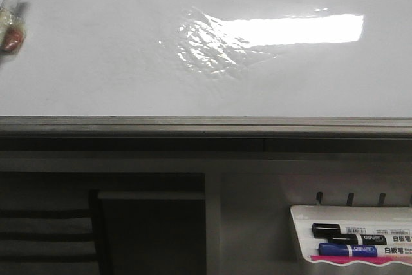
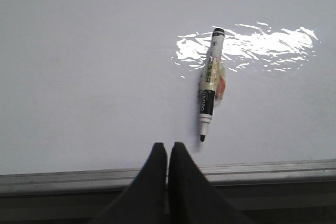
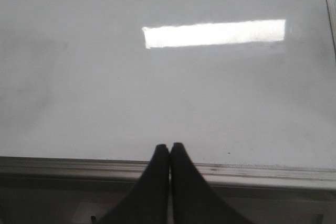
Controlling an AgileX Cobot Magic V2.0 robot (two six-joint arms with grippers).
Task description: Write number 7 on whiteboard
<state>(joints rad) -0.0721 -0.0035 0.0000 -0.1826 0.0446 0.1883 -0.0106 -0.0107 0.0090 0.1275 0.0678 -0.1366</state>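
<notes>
The whiteboard lies flat, glossy white, with a grey metal rail along its near edge and a wrinkled shiny patch. No number 7 shows on it. An uncapped black marker with a taped middle lies on the board, tip toward the rail; it also shows at the far left in the front view. My left gripper is shut and empty over the near edge, a little to the side of the marker's tip. My right gripper is shut and empty over the rail.
A small white marker tray hangs below the board at the front right, holding two black markers and a blue marker. Dark shelving lies below the rail at the left.
</notes>
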